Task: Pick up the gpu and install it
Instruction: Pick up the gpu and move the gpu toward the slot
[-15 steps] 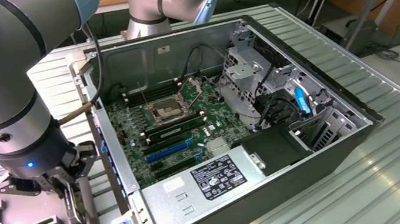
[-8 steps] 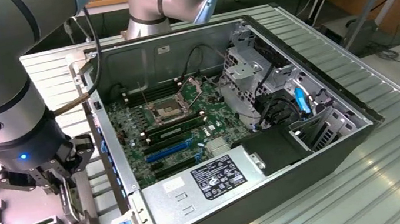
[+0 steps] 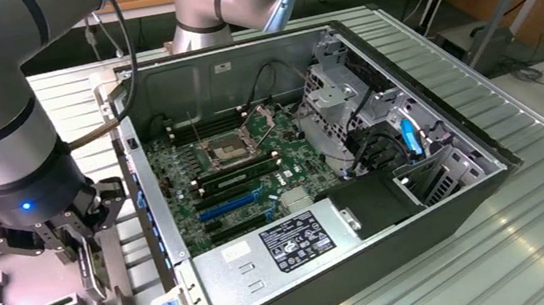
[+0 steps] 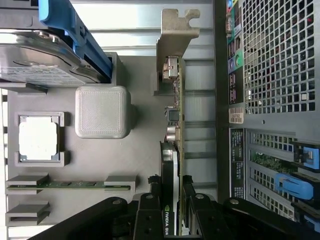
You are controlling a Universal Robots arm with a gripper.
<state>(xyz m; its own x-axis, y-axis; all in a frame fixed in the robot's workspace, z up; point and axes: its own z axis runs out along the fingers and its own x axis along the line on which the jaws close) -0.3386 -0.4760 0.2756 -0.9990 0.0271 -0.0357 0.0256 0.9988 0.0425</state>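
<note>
The gpu [image 4: 178,117] hangs on edge in my gripper just above the grey parts tray [image 4: 142,150], beside the computer case. Its silver end bracket [image 4: 176,35] points away from the wrist, and its black cooler [image 4: 168,162] faces the tray side. My gripper [image 4: 170,189] straddles the cooler end, one black finger [image 4: 152,192] on each face, shut on the card. In the exterior view the gripper [image 3: 92,264] reaches straight down onto the gpu [image 3: 108,270] at the exterior view's left, just outside the open case [image 3: 441,200]. The card is lifted out of its holder.
The tray holds a silver hard drive [image 4: 40,60] in a blue carrier, a processor [image 4: 37,137], a memory stick [image 4: 70,184] and a grey block [image 4: 102,111]. Inside the case lie the motherboard [image 3: 231,167], blue expansion slots [image 3: 228,205], a power supply [image 3: 292,247] and drive cages [image 3: 345,101].
</note>
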